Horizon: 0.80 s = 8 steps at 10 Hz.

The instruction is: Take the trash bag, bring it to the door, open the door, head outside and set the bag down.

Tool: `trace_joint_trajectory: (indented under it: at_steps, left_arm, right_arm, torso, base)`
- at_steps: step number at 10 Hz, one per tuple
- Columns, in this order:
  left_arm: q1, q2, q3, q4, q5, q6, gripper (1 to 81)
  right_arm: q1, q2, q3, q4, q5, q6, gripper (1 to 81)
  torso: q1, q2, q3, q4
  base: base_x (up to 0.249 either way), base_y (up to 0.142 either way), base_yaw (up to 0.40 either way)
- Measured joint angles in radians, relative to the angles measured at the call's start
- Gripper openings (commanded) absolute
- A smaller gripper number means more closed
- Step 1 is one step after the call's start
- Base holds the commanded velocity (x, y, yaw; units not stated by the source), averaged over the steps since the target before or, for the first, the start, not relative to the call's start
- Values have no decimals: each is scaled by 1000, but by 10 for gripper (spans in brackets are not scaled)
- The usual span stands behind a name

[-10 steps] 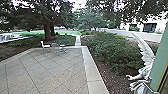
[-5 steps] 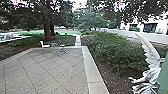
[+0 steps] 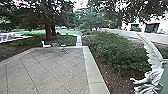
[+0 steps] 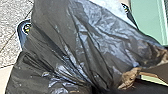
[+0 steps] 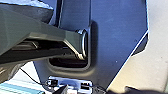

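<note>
While facing grey, diagonally jointed paving toward eleven o'clock, could brush the flat green panel at two by turning too tightly, tearing the crinkled black plastic trash bag near the left wrist. Cannot tell either pincer open or closed.

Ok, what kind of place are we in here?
Looks like a paved patio in a garden: square slabs, a white chair near the trees, and shrubs alongside.
</note>
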Motion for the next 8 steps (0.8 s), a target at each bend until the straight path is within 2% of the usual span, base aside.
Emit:
trace_joint_trajectory:
  at_steps: [1,5,6,7,8]
  left_arm:
    - [-1,-4,0,0,-1,-7,10]
    - [-2,-53,21,-26,6,-10,10]
    - [-1,-57,28,-28,7,-10,10]
    - [-1,-63,43,-31,9,-10,10]
    - [-6,-74,74,-37,15,-10,10]
  right_arm:
    - [0,0,1,0,-1,0,811]
    - [6,0,7,-1,1,0,811]
    - [6,0,7,0,1,0,811]
    - [6,-1,7,0,1,0,811]
    - [6,-1,12,0,1,-2,811]
  torso:
    - [0,0,0,31]
    - [0,0,0,170]
    - [0,0,0,196]
    - [0,0,0,208]
    - [0,0,0,208]
  base:
    - [0,0,0]
    - [0,0,0]
    - [0,0,0]
    - [0,0,0]
    - [0,0,0]
